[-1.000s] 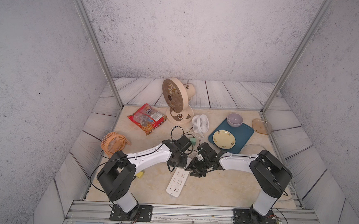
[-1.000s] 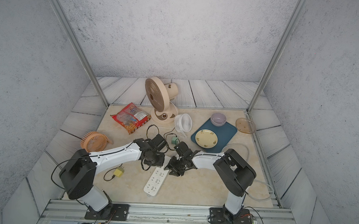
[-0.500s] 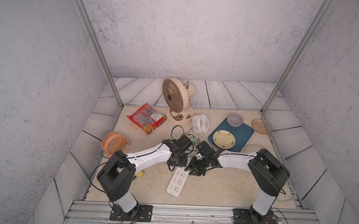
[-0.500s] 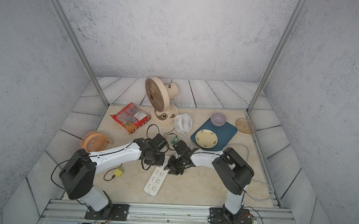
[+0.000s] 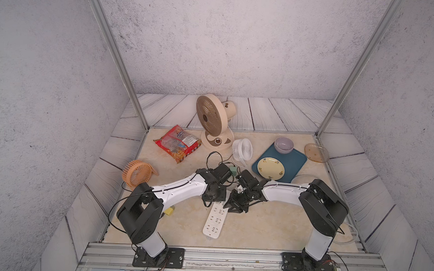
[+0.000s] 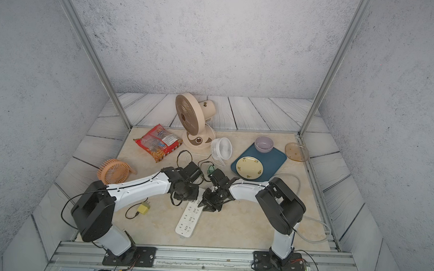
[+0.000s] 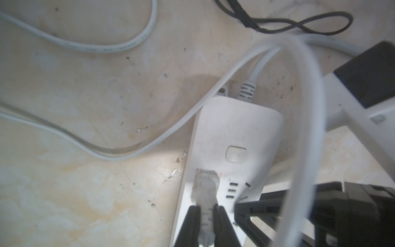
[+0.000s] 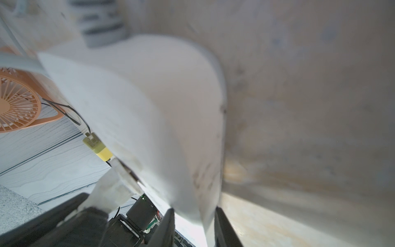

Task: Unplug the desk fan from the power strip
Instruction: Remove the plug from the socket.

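The white power strip (image 5: 214, 219) (image 6: 188, 220) lies on the table between my two arms. At its far end a pale translucent plug (image 7: 205, 188) sits in a socket, and my left gripper (image 7: 206, 216) (image 5: 209, 200) is shut on it. My right gripper (image 8: 194, 226) (image 5: 229, 207) is still closing on the side edge of the power strip (image 8: 149, 107) beside that plug. The beige desk fan (image 5: 212, 123) stands upright at the back. White cords (image 7: 149, 147) loop around the power strip (image 7: 235, 128). The arms hide where they lead.
A red snack bag (image 5: 178, 143), a small white fan (image 5: 241, 149) and a green adapter (image 5: 233, 170) lie behind the arms. An orange fan (image 5: 136, 174) with a loose yellow plug (image 6: 143, 209) is at the left. A blue tray (image 5: 294, 161) with plate and bowl sits right, by an amber dish (image 5: 316, 152).
The left gripper has closed on the plug at the far end of the power strip, and the right is still closing on the strip's edge. The arms have hardly shifted.
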`<state>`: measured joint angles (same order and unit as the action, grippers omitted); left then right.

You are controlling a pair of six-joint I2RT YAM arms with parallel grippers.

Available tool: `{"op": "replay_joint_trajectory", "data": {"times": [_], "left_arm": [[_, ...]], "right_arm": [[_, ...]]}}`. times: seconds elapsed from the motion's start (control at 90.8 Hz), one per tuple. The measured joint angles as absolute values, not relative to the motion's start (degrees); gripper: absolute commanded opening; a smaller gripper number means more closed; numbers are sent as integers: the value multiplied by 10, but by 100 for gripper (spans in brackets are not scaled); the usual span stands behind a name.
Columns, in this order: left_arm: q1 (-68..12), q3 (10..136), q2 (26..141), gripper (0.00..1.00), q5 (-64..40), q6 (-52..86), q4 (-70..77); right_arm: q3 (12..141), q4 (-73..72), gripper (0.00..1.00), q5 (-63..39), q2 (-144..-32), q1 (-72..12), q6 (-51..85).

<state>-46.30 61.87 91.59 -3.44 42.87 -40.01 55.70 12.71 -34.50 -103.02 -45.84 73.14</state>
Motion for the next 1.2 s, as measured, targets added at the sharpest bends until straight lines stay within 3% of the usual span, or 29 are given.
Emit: {"op": "replay_joint_trajectory", "data": {"times": [0.661, 0.925, 1.2], "left_arm": [[-458, 605, 892, 0, -47, 493, -404], [-450, 573, 881, 0, -57, 493, -370], [-450, 563, 874, 0, -61, 489, -362]], "right_arm": [[576, 156, 26, -362, -1040, -457, 728], [578, 196, 41, -306, -1016, -461, 691], [574, 261, 49, -227, -858, -461, 579]]}}
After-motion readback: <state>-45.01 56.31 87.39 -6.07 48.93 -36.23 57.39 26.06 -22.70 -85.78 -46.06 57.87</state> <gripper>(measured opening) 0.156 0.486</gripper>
